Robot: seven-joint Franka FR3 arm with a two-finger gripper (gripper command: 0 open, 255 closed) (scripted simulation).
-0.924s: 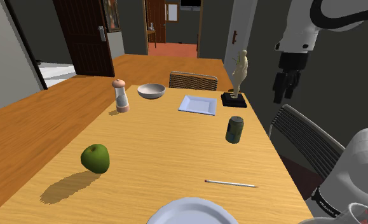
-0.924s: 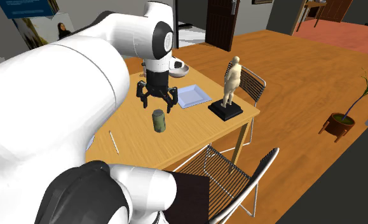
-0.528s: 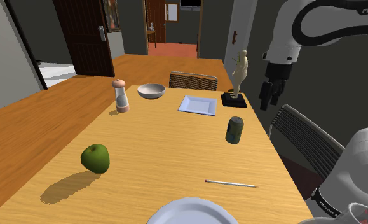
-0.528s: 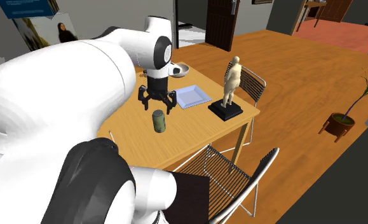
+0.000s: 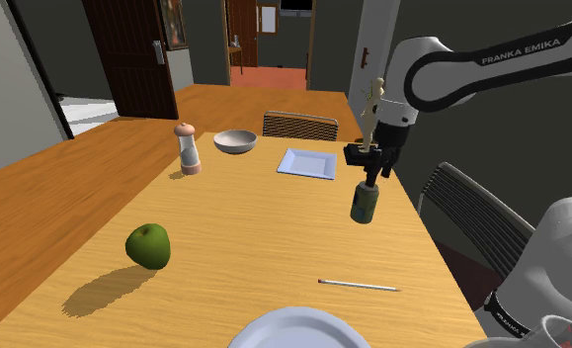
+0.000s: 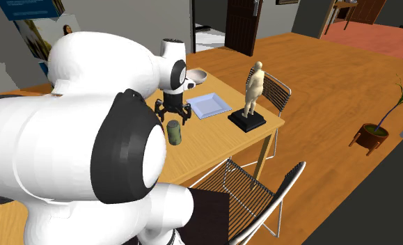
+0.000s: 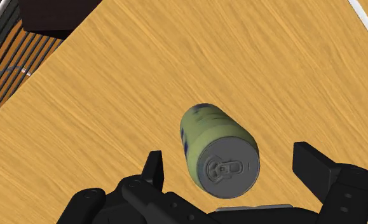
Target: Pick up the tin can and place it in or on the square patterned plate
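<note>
The tin can is a greenish cylinder with a grey lid, upright on the wooden table near its right edge in the shoulder view. My black gripper hangs just above it, open. In the wrist view the can stands below and between the fingers, which are spread apart and do not touch it. The square plate lies flat, pale and light blue, a short way beyond the can. The second exterior view shows the gripper over the can, with the plate close by.
A beige statue on a black base stands beside the plate at the table corner. A bowl, a grinder, a green apple, a thin stick and a round white plate share the table. Wire chairs flank it.
The arm has swung in from the shoulder view's right and come down, bringing the gripper over the can. The fingers stayed open and the can has not moved.
</note>
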